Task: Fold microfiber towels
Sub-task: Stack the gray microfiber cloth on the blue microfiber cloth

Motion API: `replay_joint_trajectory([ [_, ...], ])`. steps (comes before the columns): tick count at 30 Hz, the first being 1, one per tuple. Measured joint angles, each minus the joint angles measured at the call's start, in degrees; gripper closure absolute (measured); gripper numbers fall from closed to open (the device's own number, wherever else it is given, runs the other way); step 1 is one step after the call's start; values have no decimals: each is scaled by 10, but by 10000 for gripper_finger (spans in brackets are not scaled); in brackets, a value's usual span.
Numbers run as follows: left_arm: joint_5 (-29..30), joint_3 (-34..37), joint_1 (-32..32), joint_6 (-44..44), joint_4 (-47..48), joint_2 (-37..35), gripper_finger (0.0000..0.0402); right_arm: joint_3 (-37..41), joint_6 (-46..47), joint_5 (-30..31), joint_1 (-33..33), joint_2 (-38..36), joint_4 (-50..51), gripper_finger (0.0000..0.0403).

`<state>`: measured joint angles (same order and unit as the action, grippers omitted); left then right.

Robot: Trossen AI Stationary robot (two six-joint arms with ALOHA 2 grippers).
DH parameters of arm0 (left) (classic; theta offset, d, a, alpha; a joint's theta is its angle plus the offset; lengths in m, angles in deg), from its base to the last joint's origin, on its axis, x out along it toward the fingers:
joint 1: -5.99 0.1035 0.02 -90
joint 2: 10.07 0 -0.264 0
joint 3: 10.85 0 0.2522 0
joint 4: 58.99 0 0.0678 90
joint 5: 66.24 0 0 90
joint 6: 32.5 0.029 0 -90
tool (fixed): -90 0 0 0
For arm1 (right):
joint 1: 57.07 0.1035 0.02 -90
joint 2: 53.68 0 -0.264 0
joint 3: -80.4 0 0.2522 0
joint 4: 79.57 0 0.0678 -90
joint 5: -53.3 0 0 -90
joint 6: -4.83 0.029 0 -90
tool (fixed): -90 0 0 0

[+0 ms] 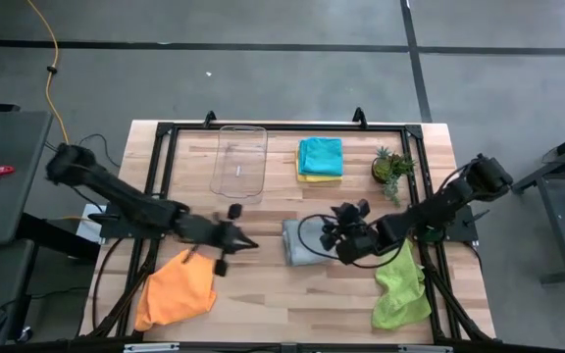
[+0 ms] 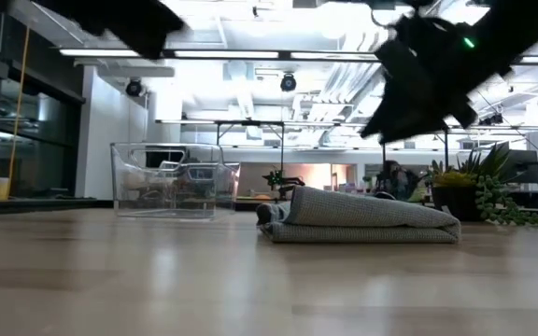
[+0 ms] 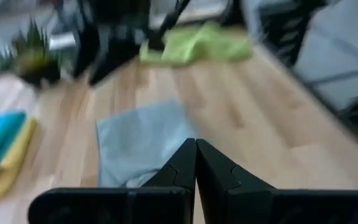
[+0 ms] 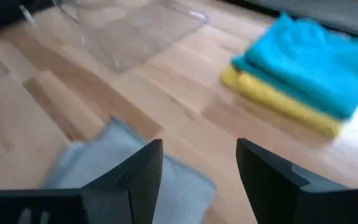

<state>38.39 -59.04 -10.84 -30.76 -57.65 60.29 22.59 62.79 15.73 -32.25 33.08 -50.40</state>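
Note:
A grey towel (image 1: 300,243) lies folded on the table's middle, resting flat (image 2: 362,217). My left gripper (image 1: 245,242) hovers just to its left, fingers shut (image 3: 196,152) and empty, above the table. My right gripper (image 1: 330,235) is raised over the towel's right part with its fingers open (image 4: 199,155) and nothing between them; the grey towel (image 4: 104,165) shows below them. An orange towel (image 1: 177,289) lies crumpled at the near left and a lime green towel (image 1: 400,289) at the near right. A teal-blue towel (image 1: 320,155) sits folded on a yellow one (image 1: 319,177) at the far middle.
A clear plastic tray (image 1: 239,162) stands at the far side, left of the folded stack. A small potted plant (image 1: 392,169) stands at the far right. Bare wood lies between the grey towel and the near edge.

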Motion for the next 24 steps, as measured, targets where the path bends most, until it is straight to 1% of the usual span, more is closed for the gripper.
replay_joint_trajectory([
  [3, 22, 46, -29, 16, -55, -87, 401, 45, 13, 1, 17, -7, -38, 206],
  [5, 39, 79, -39, 23, -92, -142, 402, 65, -47, -1, 21, -15, -125, 206],
  [7, 44, 106, -44, 30, -133, -183, 401, 79, -159, -10, 22, -23, -239, 206],
  [9, 45, 131, -43, 30, -154, -223, 401, 89, -296, -44, 18, -27, -373, 206],
  [11, 49, 143, -42, 30, -168, -249, 402, 92, -419, -102, 7, -29, -494, 206],
  [12, 61, 151, -42, 29, -164, -263, 402, 92, -467, -135, 2, -29, -540, 206],
  [14, 87, 156, -43, 17, -166, -275, 401, 91, -545, -195, -7, -29, -602, 206],
  [16, 111, 165, -46, 8, -153, -286, 401, 88, -593, -239, -17, -28, -634, 206],
  [18, 121, 165, -49, 12, -147, -286, 402, 88, -602, -248, -24, -30, -638, 206],
  [20, 125, 165, -51, 21, -139, -286, 401, 88, -606, -243, -29, -30, -633, 206],
  [24, 129, 165, -50, 34, -142, -284, 401, 88, -605, -214, -37, -31, -632, 206],
])
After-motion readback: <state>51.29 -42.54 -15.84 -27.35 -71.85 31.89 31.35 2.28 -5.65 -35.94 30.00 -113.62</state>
